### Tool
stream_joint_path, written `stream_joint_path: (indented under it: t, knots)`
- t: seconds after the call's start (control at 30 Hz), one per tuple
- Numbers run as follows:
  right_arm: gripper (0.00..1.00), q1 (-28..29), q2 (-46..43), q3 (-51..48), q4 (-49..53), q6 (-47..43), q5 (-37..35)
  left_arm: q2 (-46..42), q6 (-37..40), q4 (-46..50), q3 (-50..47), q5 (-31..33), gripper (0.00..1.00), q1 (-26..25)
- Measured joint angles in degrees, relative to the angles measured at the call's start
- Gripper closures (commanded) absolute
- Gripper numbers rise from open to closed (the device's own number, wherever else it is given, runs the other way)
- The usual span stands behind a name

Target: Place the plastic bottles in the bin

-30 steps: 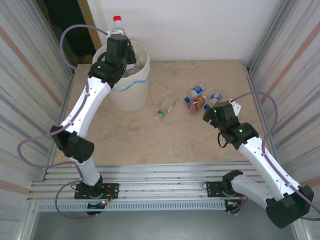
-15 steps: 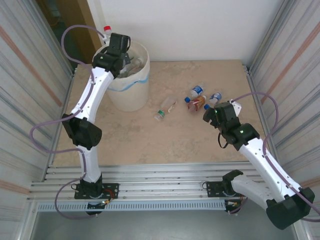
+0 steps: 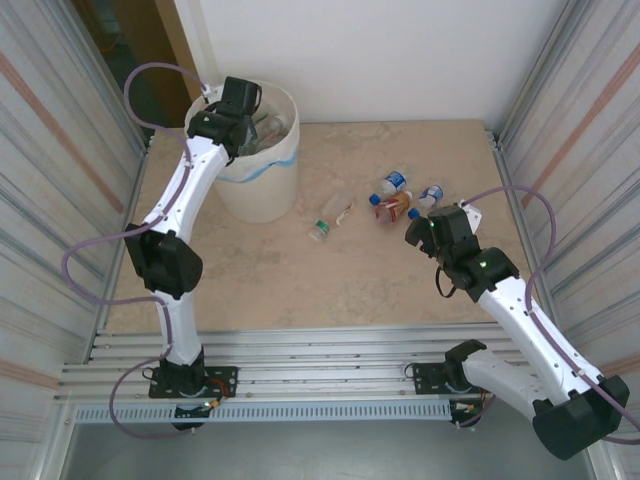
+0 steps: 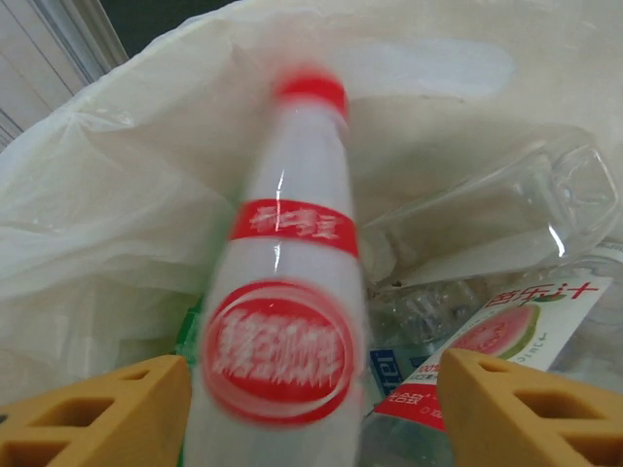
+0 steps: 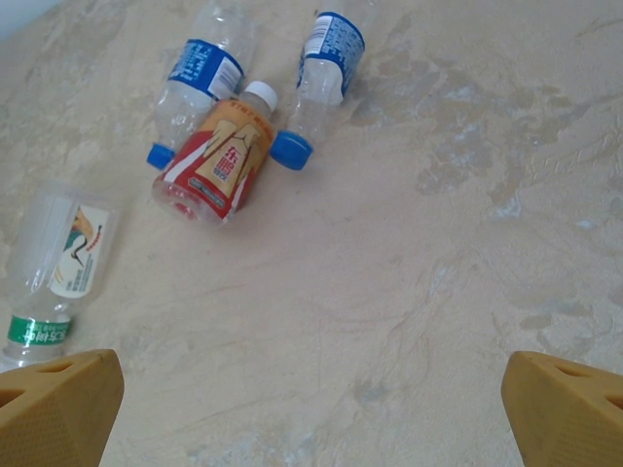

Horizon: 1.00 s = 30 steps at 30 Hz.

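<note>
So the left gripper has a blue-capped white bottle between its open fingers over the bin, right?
No, the cap is red, per the left wrist view: the left gripper has a red-capped white bottle between its open fingers over the bin.

Lab cell: aluminium rails point(image 3: 300, 372), panel walls point(image 3: 50, 170)

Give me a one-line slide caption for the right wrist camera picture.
Four plastic bottles lie on the table ahead of the open right gripper.
</note>
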<state>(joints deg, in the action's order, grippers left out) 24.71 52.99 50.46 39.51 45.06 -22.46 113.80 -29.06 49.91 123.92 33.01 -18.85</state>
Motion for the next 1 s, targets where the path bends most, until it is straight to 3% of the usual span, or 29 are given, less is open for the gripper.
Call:
stream_joint_path:
  t: [0.53, 1.0]
  knots:
    - [0.02, 0.0, 0.79, 0.0, -0.92, -0.04, 0.5, -3.3, 1.81, -2.14, 0.0, -2.93, 0.33, -1.07]
    - [0.02, 0.0, 1.27, 0.0, -0.81, -0.04, -0.76, -10.49, 11.63, -10.45, -3.56, -7.61, 0.33, -12.04]
